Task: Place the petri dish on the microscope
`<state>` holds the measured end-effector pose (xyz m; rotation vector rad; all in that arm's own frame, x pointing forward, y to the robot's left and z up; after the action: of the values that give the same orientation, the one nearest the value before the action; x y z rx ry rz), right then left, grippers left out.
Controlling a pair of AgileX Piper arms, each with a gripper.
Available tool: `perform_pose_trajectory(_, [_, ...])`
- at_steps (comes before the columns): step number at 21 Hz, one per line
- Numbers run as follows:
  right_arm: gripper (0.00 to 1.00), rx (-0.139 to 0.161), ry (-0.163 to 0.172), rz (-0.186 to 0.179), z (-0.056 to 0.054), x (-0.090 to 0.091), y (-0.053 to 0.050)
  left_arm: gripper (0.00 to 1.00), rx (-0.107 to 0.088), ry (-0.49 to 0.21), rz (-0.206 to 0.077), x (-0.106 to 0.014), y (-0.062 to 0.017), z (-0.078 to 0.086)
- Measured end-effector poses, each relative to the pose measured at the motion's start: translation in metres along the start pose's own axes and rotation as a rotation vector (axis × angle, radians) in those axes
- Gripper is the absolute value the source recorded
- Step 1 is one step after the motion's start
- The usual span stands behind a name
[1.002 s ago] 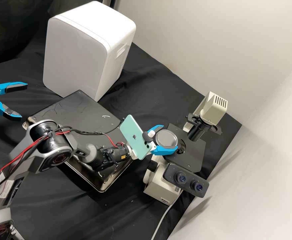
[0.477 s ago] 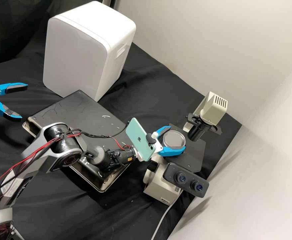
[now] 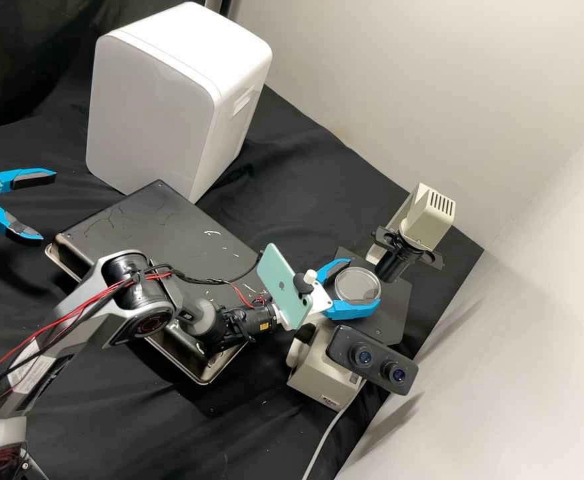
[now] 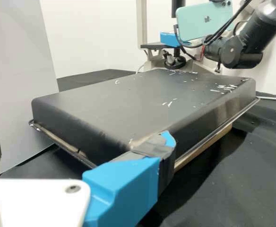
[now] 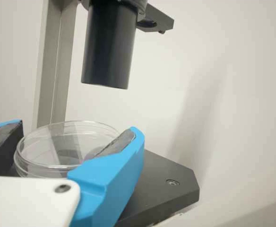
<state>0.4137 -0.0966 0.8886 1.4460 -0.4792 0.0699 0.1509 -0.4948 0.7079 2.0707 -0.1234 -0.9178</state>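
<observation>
A clear round petri dish (image 3: 357,285) is held over the black stage (image 3: 395,308) of the microscope (image 3: 319,373), with my right gripper (image 3: 353,289) shut on its rim. In the right wrist view the petri dish (image 5: 64,146) sits between the blue fingers (image 5: 112,165), low over the stage (image 5: 161,182) and just short of the dark condenser tube (image 5: 108,45). Whether it touches the stage I cannot tell. My left gripper (image 3: 33,203) hangs open at the bench's far left, beside the black tray (image 3: 152,227). In its own view the left gripper (image 4: 79,136) faces the tray (image 4: 142,104).
A tall white box (image 3: 172,100) stands behind the tray. A mint-green phone (image 3: 282,287) rides on the right wrist. The microscope's eyepieces (image 3: 375,363) point to the front, its grey lamp head (image 3: 427,215) rises at the back, and white walls close in on the right.
My right gripper has carried the petri dish rightward, farther over the stage toward the condenser. The left arm has stayed where it was.
</observation>
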Motion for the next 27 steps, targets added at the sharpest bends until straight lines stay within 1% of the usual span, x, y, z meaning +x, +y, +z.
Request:
perform_pose_trajectory(1, [1.0,0.0,0.004,0.005,0.0,0.0,0.0,1.0,0.001,-0.002,0.0,0.0,0.0,0.0])
perform_pose_trajectory(8, [1.0,0.003,-0.001,0.009,0.001,0.0,0.0,1.0,0.001,-0.002,0.0,0.0,0.0,0.0])
perform_pose_trajectory(10, [1.0,-0.002,-0.002,0.008,0.001,0.0,0.0,1.0,0.001,-0.002,0.0,0.0,0.0,0.0])
perform_pose_trajectory(14, [1.0,-0.002,-0.004,0.006,0.001,0.0,0.0,1.0,0.001,-0.002,0.0,0.0,0.0,0.0])
perform_pose_trajectory(18, [1.0,-0.002,-0.004,0.006,0.001,0.0,0.0,1.0,-0.001,0.0,-0.01,0.001,-0.0017,0.0])
perform_pose_trajectory(21, [1.0,-0.002,-0.007,0.002,0.002,-0.001,-0.001,1.0,-0.001,0.0,-0.011,0.001,-0.0019,0.0])
perform_pose_trajectory(23, [1.0,-0.003,-0.01,-0.002,0.002,-0.003,-0.001,1.0,-0.001,0.0,-0.01,0.001,-0.0017,0.0])
perform_pose_trajectory(25, [1.0,-0.004,-0.016,-0.007,0.002,-0.008,0.002,1.0,-0.001,0.0,-0.009,0.001,-0.0014,0.0])
perform_pose_trajectory(26, [1.0,0.017,-0.04,-0.033,0.004,-0.011,0.002,1.0,-0.001,0.0,-0.008,0.001,-0.0012,0.0])
perform_pose_trajectory(27, [1.0,0.024,-0.044,-0.037,0.005,-0.014,0.002,1.0,0.0,-0.001,-0.006,0.002,-0.0009,0.0])
